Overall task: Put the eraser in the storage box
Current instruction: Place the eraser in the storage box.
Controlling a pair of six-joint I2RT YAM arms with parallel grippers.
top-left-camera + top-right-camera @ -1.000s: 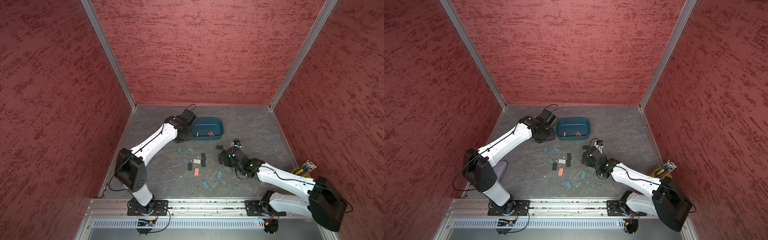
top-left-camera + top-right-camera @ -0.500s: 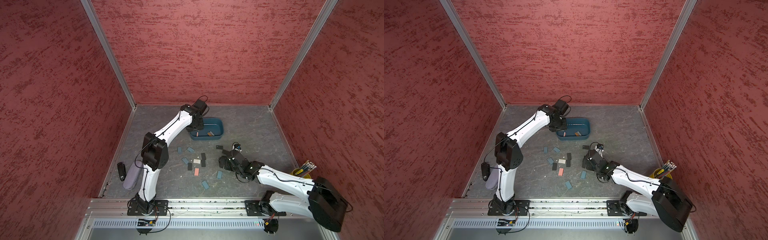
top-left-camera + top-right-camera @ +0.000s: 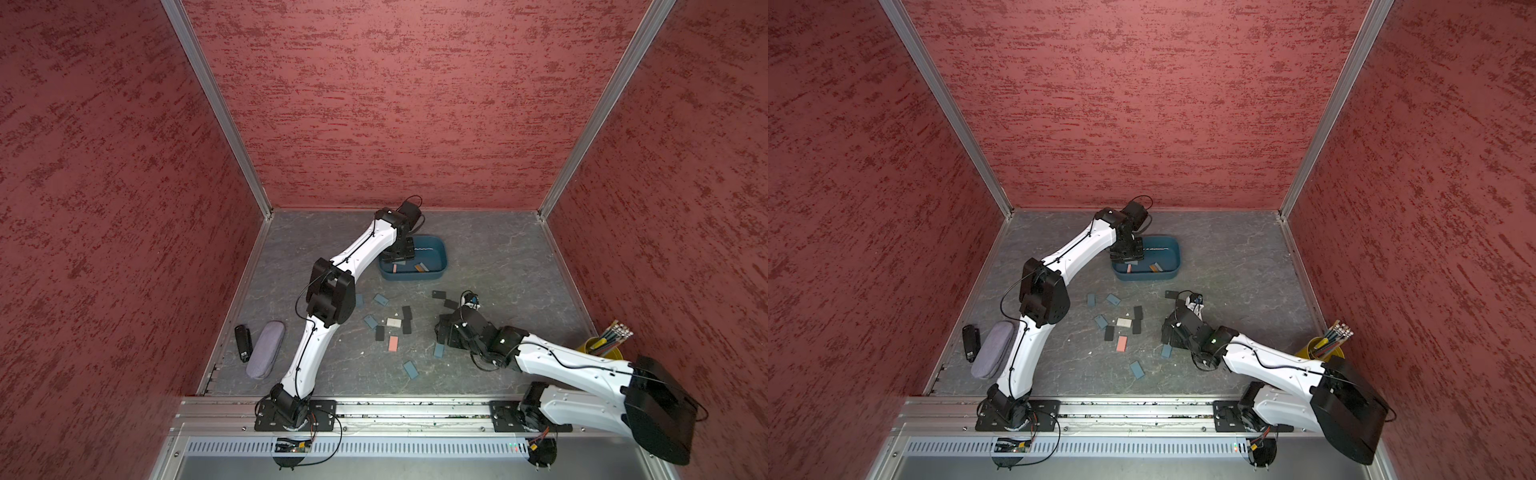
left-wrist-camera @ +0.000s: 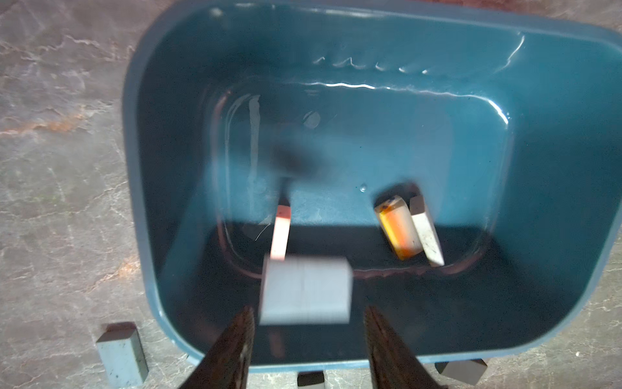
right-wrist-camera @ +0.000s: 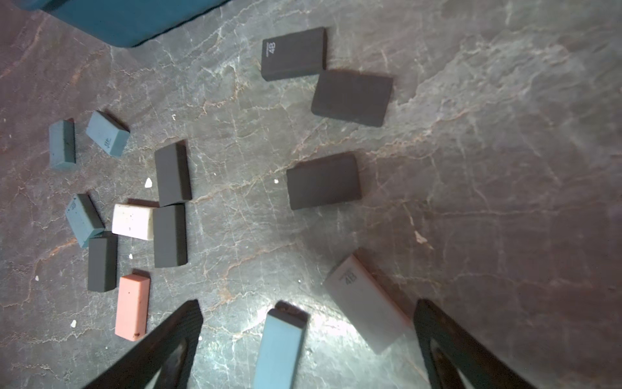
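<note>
Both fingers of the left gripper (image 4: 308, 311) are standing apart over the storage box (image 4: 555, 134), and they are gripping nothing. The grey-blue eraser (image 4: 304, 291) is showing blurred just beyond the fingertips, with a small gap on each side, over the inside of the box close to one wall. A pink eraser (image 4: 281, 232), an orange eraser (image 4: 397, 232) and a white eraser (image 4: 425, 235) are lying on the box floor. The right gripper (image 5: 309, 304) is hanging wide open, low over the table (image 5: 505, 168), and a blue eraser (image 5: 279, 350) is lying between its fingers.
</note>
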